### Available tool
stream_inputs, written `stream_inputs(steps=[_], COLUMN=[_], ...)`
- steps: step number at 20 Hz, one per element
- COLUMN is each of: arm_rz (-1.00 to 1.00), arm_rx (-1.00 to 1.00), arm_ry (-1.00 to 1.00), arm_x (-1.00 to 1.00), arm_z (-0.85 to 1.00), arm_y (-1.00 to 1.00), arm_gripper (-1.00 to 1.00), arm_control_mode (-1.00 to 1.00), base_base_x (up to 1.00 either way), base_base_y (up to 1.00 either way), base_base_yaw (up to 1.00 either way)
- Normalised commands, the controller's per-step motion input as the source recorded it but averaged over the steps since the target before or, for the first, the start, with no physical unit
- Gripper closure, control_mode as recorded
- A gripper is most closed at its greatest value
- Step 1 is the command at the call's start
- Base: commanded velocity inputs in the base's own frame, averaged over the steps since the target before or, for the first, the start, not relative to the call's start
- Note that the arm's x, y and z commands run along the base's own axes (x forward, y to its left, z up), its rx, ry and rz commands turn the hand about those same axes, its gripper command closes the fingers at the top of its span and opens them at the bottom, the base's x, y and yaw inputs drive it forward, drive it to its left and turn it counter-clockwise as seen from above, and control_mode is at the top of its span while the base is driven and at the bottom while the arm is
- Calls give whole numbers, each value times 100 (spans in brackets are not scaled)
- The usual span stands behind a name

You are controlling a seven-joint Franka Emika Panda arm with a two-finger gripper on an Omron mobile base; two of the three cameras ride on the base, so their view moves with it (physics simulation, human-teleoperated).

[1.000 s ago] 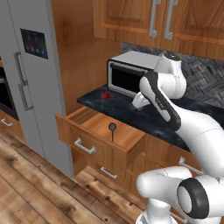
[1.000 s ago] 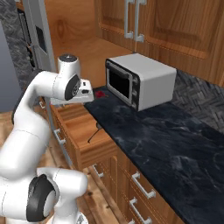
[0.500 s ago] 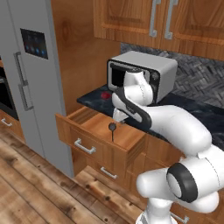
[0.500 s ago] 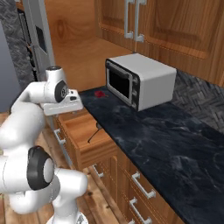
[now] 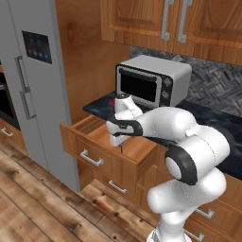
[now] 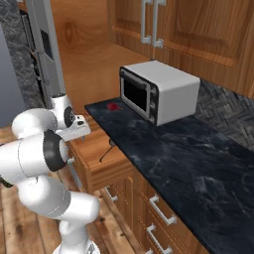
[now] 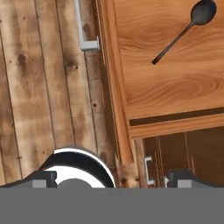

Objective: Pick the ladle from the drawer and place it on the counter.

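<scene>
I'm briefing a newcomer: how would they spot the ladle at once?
Find the silver microwave on the dark counter; below its edge a wide wooden drawer stands open. The ladle lies alone inside: dark, round bowl, thin straight handle, unlike the small red object on the counter.

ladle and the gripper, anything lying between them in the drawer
Nothing: in the hand view only bare drawer floor lies between the ladle and the gripper, which is over the drawer's front edge.

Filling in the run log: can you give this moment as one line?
phase: reaching | end effector: over drawer front edge, holding nothing | ladle: lying in drawer | counter: no ladle yet
</scene>
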Motion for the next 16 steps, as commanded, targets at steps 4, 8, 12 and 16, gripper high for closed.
stream_inputs(steps=[4,8,12,16], arm_rz=[9,8,1,0], arm_rx=[0,0,0,0], arm_ry=[0,0,8,20], arm_x=[57,56,21,5], arm_z=[-85,-77,-70,-63], arm_y=[9,0,16,26], arm_gripper=[-100,-100,-100,-100], arm_control_mode=[-100,-100,-100,-100], base_base_x=[0,0,0,0], base_base_y=[0,0,0,0], base_base_yaw=[0,0,0,0])
